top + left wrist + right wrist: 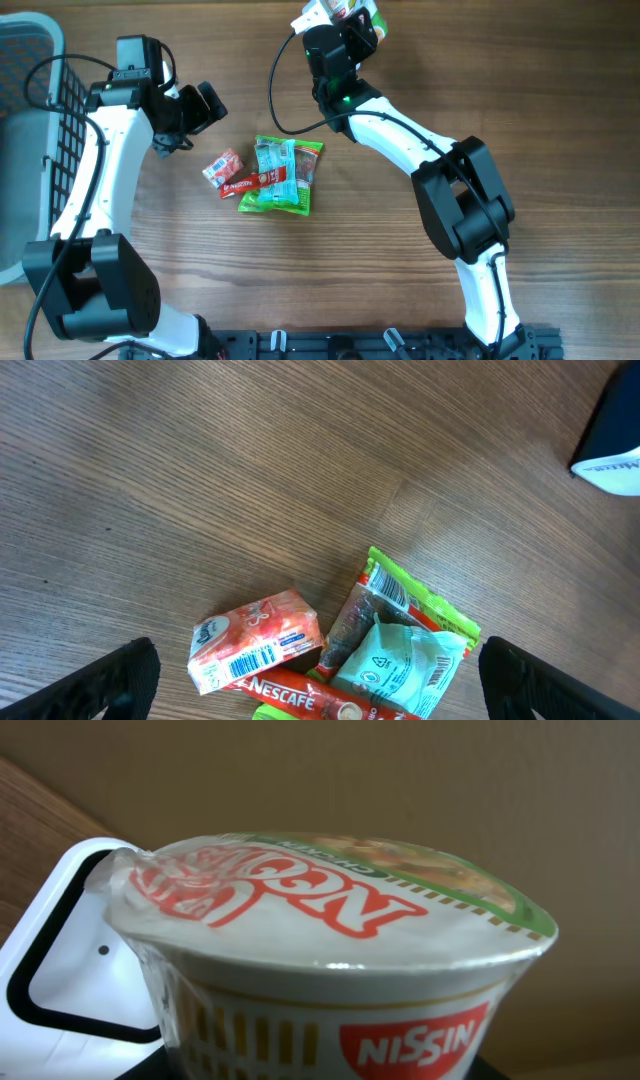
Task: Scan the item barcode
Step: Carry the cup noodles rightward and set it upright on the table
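**Right arm.** My right gripper (352, 22) sits at the far edge of the table (560, 110), just right of centre, with its jaws closed about a Nissin cup noodle (330, 930). The jaws themselves are hidden behind the cup in the wrist view. There the cup is seen from the side, with the lid toward the camera and a plain wall behind it, so it is held off the table. A white scanner housing with a black outline (60, 970) lies just left of the cup and beyond it. I cannot tell whether the two touch. No barcode shows on the side of the cup facing the camera.

**Left arm.** My left gripper (205, 100) hangs over bare wood left of centre with its jaws spread wide and nothing between them. Both dark fingers (110, 685) appear at the near corners of the wrist view.

**Table.** Near the centre is a small heap:
- An orange packet (255, 645) lies barcode up at the left of the heap.
- A red Nescafé stick (300, 695) touches the orange packet.
- A green-edged snack bag (415, 605) lies to the right.
- A pale teal wrapper (400, 665) lies on top of the snack bag.

A grey basket with a black wire grid (25, 40) stands at the far left edge.
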Controlling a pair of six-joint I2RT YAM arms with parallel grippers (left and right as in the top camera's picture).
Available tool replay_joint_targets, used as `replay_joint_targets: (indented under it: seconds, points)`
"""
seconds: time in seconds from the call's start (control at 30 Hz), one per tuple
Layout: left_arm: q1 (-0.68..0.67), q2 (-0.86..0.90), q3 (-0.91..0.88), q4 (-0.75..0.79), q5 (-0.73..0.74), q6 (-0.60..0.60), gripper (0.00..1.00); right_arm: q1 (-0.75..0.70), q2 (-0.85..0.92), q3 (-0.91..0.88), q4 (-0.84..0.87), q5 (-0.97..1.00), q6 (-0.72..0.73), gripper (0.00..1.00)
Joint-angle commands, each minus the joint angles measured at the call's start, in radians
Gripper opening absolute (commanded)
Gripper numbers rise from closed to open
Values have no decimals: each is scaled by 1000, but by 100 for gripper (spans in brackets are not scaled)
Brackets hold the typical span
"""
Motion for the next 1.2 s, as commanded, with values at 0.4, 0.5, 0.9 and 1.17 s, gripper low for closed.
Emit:
replay_joint_targets:
  seconds: [0.4,0.5,0.9,1.17]
  points:
    - [2,0,0,2,-2,-6,100,-63,-492,15,-562,-393,459,52]
    - [2,0,0,2,-2,-6,100,-128,-559,15,-745,-623,601,52]
    - [2,0,0,2,-2,-6,100,-348,-591,15,-1102,-903,661,51]
    - [2,0,0,2,-2,-6,100,-488,-582,-180,-1236,-839,654,49]
